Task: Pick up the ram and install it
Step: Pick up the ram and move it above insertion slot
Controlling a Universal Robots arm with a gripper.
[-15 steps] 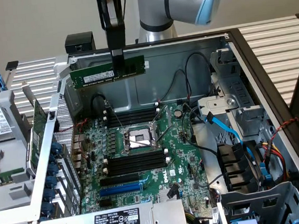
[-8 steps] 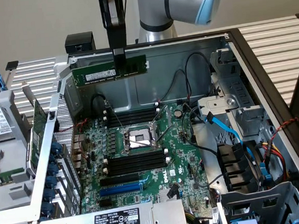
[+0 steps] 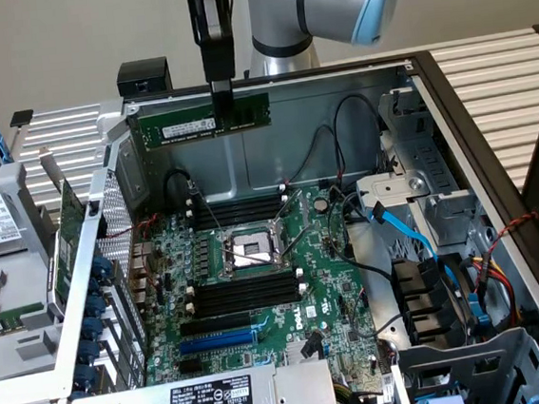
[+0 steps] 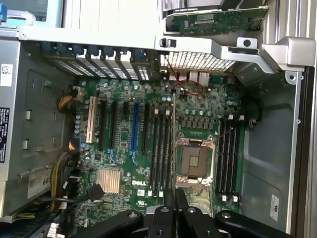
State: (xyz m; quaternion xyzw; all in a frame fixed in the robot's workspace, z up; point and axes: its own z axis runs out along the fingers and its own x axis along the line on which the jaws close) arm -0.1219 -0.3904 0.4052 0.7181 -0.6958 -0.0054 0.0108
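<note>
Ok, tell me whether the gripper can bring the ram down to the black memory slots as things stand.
Probably yes. The gripper, shut on the ram, hangs above the open case, and the black memory slots by the socket look empty with no cable lying across them.

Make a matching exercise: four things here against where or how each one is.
1 ram
2 gripper
3 CPU socket
4 blue cable

A between two banks of black slots
B shut on a green stick
C held in the air above the motherboard
D farthest to the exterior view's right

Pairs: 1-C, 2-B, 3-A, 4-D
</note>
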